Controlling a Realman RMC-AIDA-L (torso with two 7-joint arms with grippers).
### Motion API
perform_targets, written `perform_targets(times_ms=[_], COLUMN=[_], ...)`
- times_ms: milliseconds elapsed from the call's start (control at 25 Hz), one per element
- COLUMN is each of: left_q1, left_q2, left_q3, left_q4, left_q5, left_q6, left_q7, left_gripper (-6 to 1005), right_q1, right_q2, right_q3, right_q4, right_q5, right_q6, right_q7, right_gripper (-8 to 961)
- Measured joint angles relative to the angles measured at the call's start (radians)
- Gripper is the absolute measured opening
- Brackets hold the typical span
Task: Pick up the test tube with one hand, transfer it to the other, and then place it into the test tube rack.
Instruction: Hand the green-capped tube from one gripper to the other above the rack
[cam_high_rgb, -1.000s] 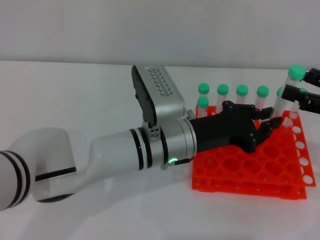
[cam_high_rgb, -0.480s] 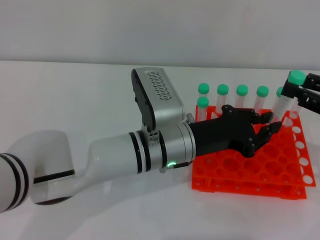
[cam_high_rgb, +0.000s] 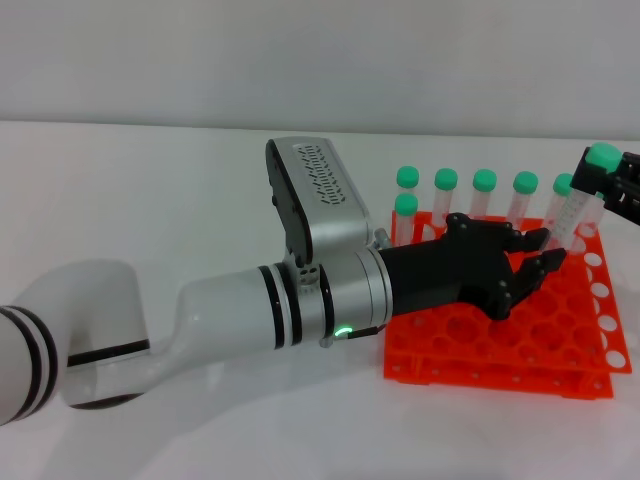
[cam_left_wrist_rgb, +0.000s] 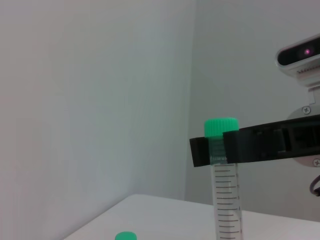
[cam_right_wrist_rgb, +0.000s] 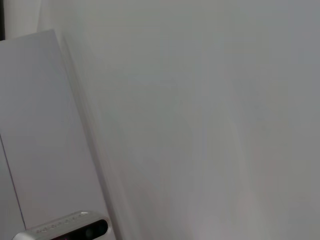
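Bench at left; my left end effector hovers over the test tube rack, fingers half-curled, holding the lower end of the test tube. At far right, my right end effector pinches the test tube below its cap.

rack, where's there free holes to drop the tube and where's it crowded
The test tube rack has its near rows and right-edge column open. The far row holds green-capped tubes, so it is crowded. The left hand hovers over the middle holes, and the right hand holds the test tube above the far right corner.
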Motion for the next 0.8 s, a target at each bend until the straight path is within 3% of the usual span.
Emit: perform_targets(times_ms=[680,800], left_q1=[0.024,0.052], left_q2=[-0.006,-0.006], left_q3=[-0.011,-0.039], left_q4=[0.013,0.032], left_q5=[-0.003,-0.004], left_q6=[-0.035,-0.035], left_q7=[0.082,0.149], left_gripper=[347,450], right_q1=[-0.001,0.0], right_q2=[0.004,0.007], right_q3=[0.002,0.009], right_q4=[-0.005,-0.006], right_q5=[0.003,0.003], right_q6=[0.005,0.005], right_q7=[-0.005,-0.007], right_gripper=[258,262])
